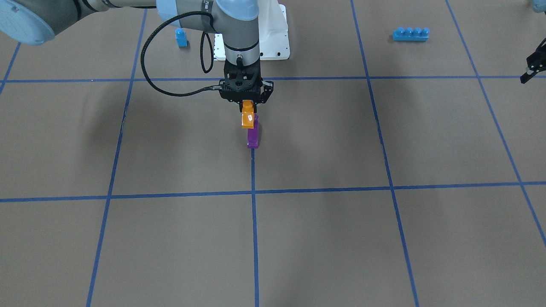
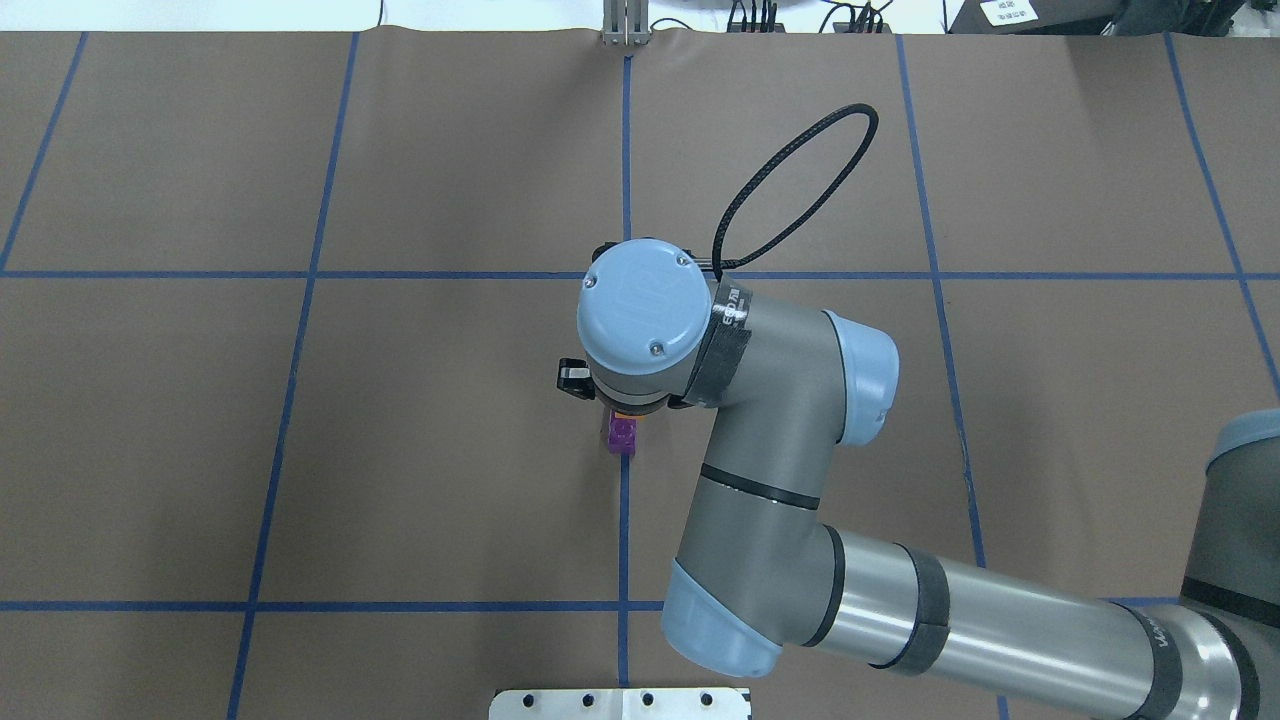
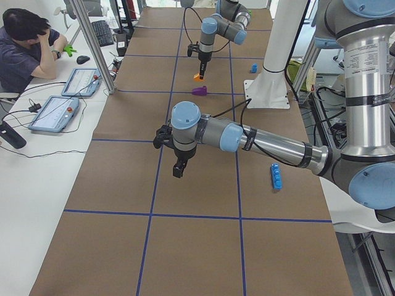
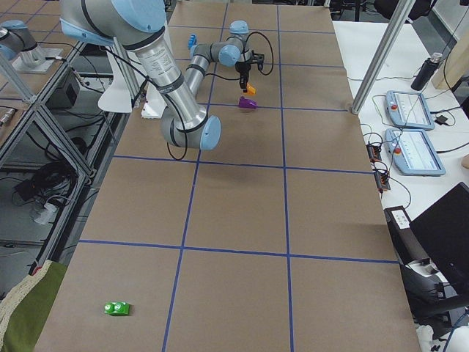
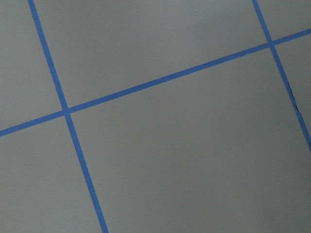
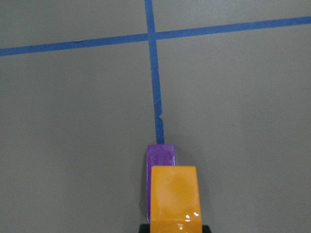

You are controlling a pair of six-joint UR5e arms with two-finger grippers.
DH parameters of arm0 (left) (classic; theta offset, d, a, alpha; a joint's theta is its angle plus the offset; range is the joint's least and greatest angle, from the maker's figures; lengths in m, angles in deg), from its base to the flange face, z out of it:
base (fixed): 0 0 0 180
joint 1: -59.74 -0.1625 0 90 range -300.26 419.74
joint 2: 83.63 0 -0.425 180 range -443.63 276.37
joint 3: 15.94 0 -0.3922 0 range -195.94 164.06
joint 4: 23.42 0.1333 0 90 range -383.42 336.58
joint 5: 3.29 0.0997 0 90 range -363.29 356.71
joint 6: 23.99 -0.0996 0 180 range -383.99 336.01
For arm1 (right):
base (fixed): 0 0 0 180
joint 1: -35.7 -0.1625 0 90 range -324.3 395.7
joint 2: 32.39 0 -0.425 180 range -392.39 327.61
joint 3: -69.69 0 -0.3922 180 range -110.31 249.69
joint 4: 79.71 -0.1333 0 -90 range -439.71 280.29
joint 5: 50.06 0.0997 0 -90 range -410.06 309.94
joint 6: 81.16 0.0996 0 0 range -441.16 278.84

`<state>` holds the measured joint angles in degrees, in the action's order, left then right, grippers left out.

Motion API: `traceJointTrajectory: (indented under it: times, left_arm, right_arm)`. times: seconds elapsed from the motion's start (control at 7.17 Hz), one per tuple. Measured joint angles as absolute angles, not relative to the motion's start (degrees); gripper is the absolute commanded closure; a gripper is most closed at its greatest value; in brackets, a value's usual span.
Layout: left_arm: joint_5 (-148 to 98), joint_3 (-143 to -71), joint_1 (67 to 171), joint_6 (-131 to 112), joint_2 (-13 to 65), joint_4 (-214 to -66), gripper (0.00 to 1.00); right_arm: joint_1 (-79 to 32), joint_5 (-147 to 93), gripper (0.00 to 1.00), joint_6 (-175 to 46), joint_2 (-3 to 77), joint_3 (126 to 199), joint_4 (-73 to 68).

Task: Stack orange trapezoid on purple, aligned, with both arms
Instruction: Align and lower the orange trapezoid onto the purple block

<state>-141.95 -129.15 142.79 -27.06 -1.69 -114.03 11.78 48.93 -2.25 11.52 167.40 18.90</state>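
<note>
My right gripper (image 1: 248,108) is shut on the orange trapezoid (image 1: 248,116) and holds it off the table, just above and slightly to one side of the purple block (image 1: 253,137). The purple block rests on the mat over a blue tape line. In the right wrist view the orange block (image 6: 174,199) overlaps the purple one (image 6: 160,155). In the overhead view the wrist hides most of the orange block; the purple block (image 2: 622,436) shows. My left gripper (image 1: 532,70) hangs at the view's edge, far from both blocks, above bare mat; I cannot tell its jaw state.
A small blue single-stud block (image 1: 181,37) and a long blue four-stud brick (image 1: 410,34) lie near the white robot base (image 1: 275,40). A green toy (image 4: 116,309) lies at the far table end. An operator (image 3: 24,43) sits beside the table.
</note>
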Motion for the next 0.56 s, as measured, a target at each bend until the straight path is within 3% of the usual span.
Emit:
traceJointTrajectory:
  times: [0.56]
  left_arm:
    - [-141.9,-129.2,142.8,-27.1,-1.7,-114.0,0.00]
  right_arm:
    - [13.7,47.3,1.00,-2.3,11.4,166.3,18.9]
